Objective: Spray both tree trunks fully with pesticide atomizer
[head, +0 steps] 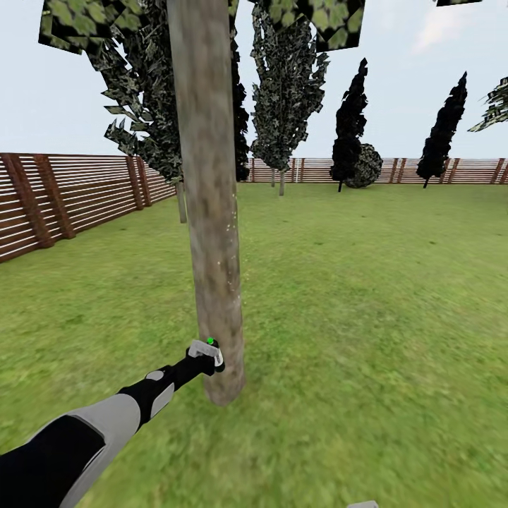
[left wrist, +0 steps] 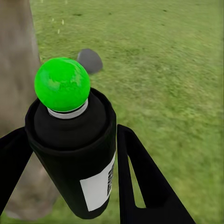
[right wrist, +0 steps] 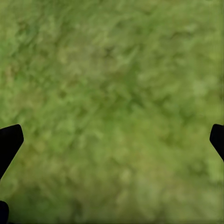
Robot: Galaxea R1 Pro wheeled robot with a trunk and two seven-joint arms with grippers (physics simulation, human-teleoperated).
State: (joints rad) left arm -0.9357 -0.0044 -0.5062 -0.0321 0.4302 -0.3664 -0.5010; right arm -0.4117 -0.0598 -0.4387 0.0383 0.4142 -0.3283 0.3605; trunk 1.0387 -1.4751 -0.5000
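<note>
A tree trunk (head: 210, 212) of mottled grey-brown bark rises straight from the lawn, with blotchy green leaves (head: 331, 17) high above. My left arm reaches to its base. There my left gripper (head: 207, 358) is shut on the pesticide atomizer (head: 206, 349), right beside the bark. In the left wrist view the atomizer (left wrist: 70, 154) is a dark bottle with a bright green ball on top, held upright between the two black fingers (left wrist: 140, 177), with the trunk (left wrist: 16, 70) close alongside. A few pale specks dot the bark. My right gripper (right wrist: 112, 140) hangs open over bare grass.
A brown slat fence (head: 63, 197) runs along the left and the far side of the lawn. Dark narrow conifers (head: 441, 130) and grey-green trees (head: 282, 92) stand near the back fence. A grey stone (left wrist: 89, 59) lies in the grass beyond the atomizer. Open lawn spreads to the right.
</note>
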